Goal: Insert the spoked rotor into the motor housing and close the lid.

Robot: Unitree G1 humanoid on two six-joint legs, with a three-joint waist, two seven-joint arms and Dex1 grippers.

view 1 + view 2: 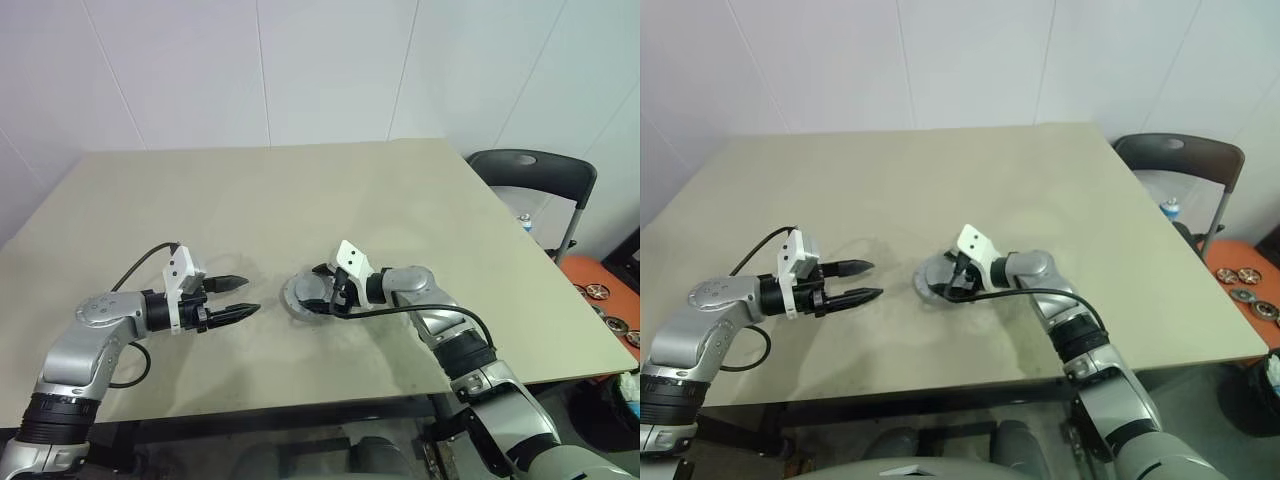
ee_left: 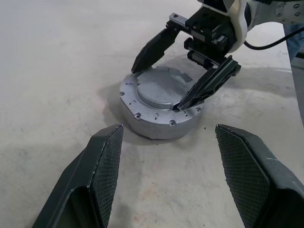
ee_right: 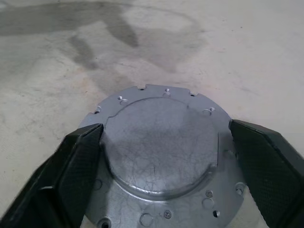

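A: Where do you stand?

B: Your flat round grey metal lid (image 2: pixel 160 90) sits on the short round silvery motor housing (image 2: pixel 159 119), centre of the left eye view on the beige table (image 1: pixel 300 190). Your right tool (image 2: pixel 183 73) straddles it, spread, gripping nothing; left tool (image 1: pixel 238 298) open, apart.

A: Next?

B: Likely check seating, then pull clear. No readable writing.

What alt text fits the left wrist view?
A round grey metal drum, the lid seated on the motor housing, sits on the beige table. The open right gripper straddles its top; the open left gripper hangs short of it.
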